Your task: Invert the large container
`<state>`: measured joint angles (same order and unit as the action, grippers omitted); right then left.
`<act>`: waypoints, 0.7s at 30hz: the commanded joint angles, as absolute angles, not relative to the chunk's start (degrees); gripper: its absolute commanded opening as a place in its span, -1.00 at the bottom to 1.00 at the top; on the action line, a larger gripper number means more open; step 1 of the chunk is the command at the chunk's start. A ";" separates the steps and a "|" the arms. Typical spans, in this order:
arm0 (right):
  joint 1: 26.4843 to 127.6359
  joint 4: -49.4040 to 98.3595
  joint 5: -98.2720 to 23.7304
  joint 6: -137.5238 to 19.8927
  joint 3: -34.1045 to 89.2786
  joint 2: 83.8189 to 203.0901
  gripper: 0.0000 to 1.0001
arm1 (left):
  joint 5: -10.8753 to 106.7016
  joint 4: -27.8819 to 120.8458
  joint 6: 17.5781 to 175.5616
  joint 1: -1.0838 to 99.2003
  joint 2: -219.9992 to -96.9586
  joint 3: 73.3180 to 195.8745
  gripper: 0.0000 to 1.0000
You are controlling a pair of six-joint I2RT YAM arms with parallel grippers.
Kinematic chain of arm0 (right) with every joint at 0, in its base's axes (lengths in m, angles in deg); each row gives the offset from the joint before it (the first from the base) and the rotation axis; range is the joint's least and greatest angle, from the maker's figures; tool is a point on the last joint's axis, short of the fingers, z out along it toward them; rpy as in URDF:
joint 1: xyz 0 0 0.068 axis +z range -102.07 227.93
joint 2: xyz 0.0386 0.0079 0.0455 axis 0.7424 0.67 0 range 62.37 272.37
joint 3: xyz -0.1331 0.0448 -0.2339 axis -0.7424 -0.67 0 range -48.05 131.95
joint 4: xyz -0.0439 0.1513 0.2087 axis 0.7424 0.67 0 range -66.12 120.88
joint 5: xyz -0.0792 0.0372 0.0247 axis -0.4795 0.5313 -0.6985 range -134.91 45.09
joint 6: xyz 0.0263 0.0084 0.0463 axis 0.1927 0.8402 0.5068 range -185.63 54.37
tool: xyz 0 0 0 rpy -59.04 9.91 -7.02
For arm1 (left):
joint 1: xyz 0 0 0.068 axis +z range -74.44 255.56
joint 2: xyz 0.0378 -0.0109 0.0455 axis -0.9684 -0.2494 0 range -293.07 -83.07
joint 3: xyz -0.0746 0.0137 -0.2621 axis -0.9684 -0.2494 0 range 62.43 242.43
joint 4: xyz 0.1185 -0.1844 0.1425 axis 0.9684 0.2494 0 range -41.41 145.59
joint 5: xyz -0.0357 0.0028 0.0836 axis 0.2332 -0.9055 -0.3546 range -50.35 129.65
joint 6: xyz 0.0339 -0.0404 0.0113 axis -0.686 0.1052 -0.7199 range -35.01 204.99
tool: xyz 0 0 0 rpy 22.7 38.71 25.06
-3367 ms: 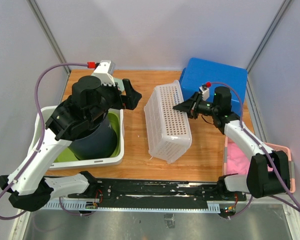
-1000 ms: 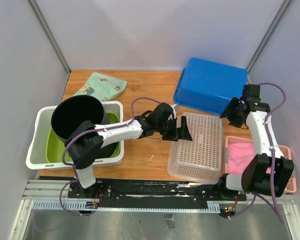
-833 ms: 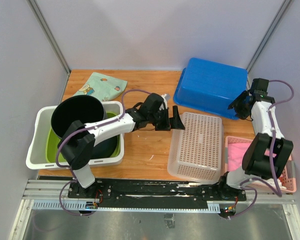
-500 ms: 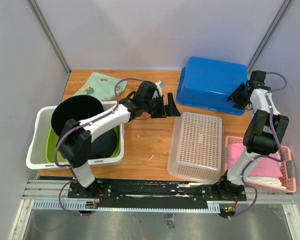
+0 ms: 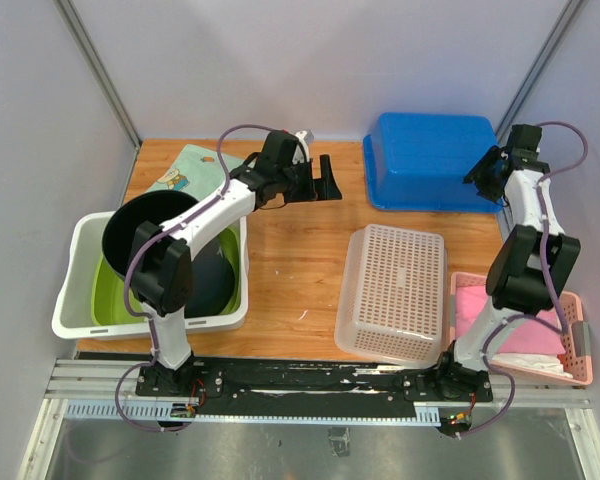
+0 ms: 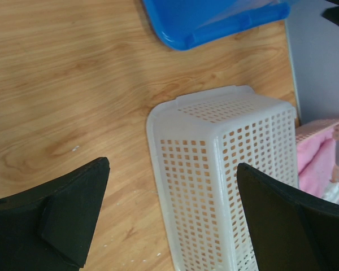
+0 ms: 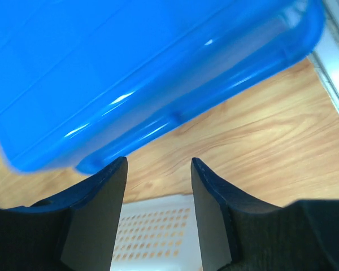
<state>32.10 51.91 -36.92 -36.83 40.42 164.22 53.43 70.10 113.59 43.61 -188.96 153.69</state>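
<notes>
The white perforated basket (image 5: 395, 290) already lies bottom-up at the near right, so back off without nudging it: left gripper (image 5: 329, 178) gapes wide and empty, right gripper (image 5: 483, 172) half-parted, empty, beside the blue tub (image 5: 430, 160).

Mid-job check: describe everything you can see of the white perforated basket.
The white perforated plastic basket is rectangular with rounded corners, its walls and base a grid of small square holes, with a solid flared rim. It lies upside down, base up, rim on the wooden table, right of centre near the front edge. It sits close beside the pink basket; I cannot tell if they touch. The left claw and right claw are both away from it.
</notes>
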 commanded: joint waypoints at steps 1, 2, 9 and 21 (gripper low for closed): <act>41.90 50.22 -36.30 -38.77 35.44 153.49 0.02 | 40.39 78.21 107.93 43.57 -180.07 156.06 0.98; 44.55 50.54 -36.85 -38.97 34.44 151.83 0.02 | 38.60 79.34 107.71 43.57 -178.02 155.50 0.98; 63.42 55.09 -38.50 -41.16 29.89 145.95 0.02 | 29.88 87.64 107.18 42.34 -161.63 152.24 0.98; 65.80 57.97 -41.93 -39.75 22.90 137.20 0.03 | 7.92 112.44 108.82 42.16 -151.43 153.02 0.97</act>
